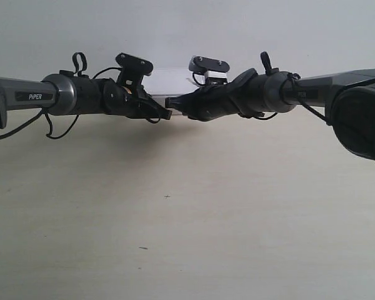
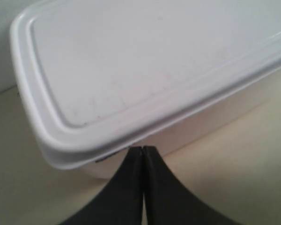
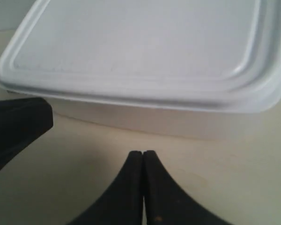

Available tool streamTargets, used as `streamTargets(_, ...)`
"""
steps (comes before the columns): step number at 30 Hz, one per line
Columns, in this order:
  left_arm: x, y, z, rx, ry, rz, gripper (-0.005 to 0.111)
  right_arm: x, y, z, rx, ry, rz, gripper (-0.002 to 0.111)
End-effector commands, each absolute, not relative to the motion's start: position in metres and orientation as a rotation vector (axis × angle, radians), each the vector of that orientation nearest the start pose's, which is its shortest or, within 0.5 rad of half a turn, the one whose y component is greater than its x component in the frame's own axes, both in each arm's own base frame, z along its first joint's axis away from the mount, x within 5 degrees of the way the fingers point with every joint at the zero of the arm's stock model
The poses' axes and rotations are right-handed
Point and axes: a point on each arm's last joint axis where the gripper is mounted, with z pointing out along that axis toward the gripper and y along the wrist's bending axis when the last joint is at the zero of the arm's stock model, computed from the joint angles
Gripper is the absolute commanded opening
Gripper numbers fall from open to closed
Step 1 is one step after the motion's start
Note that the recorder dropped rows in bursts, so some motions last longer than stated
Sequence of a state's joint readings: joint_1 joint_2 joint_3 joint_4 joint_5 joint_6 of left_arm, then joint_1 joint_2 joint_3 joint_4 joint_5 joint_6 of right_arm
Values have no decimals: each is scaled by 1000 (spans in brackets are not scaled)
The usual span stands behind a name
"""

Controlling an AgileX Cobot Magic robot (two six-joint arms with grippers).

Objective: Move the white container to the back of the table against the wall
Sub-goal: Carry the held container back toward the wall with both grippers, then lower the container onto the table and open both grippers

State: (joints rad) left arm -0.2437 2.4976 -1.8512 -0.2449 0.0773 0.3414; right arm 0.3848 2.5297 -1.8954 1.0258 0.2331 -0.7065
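Note:
The white container [image 1: 172, 77] lies at the far edge of the table [image 1: 187, 219], close to the wall [image 1: 187, 31], half hidden behind both arms. In the left wrist view its lid [image 2: 145, 61] fills the upper part of the frame. My left gripper [image 2: 143, 148] is shut and empty, its tips against the container's side wall just under the lid rim. The container [image 3: 145, 56] is also close in the right wrist view. There my right gripper [image 3: 143, 152] is shut and empty, a short gap from the container's side. The left gripper's black finger [image 3: 16, 124] shows beside it.
In the exterior view the arm at the exterior view's left [image 1: 81, 94] and the arm at the exterior view's right [image 1: 269, 92] meet tip to tip in front of the container. The wall [image 2: 0, 47] rises right behind the box. A few dark specks [image 1: 167, 197] mark the tabletop.

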Motion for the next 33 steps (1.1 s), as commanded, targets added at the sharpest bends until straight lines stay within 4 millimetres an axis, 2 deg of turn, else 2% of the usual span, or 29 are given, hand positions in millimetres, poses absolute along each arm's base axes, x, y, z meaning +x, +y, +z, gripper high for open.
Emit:
streamTargets(1,531,-134,97,374,2174,-111,0,503,213,107,-330,2286,585,0)
streamTargets(3,530,-135,96,377,2178,-115,0,507,194,119,-332,2300,576,0)
streamTargets(6,530,-138,96,369,2181,-127,0,518,143,138,-230,2332,586,0)
streamTargets(8,528,-145,97,362,2168,-142,0,522,116,142,-193,2352,591,0)
streamTargets(10,529,-150,99,370,2152,-142,0,522,108,141,-187,2371,604,0)
streamTargets(17,537,-151,105,359,2103,-140,0,516,128,140,-270,2381,635,0)
streamTargets(28,536,-151,103,369,2137,-148,0,514,129,140,-279,2395,657,0)
streamTargets(33,531,-140,113,423,2226,-139,0,511,130,138,-314,2418,658,0)
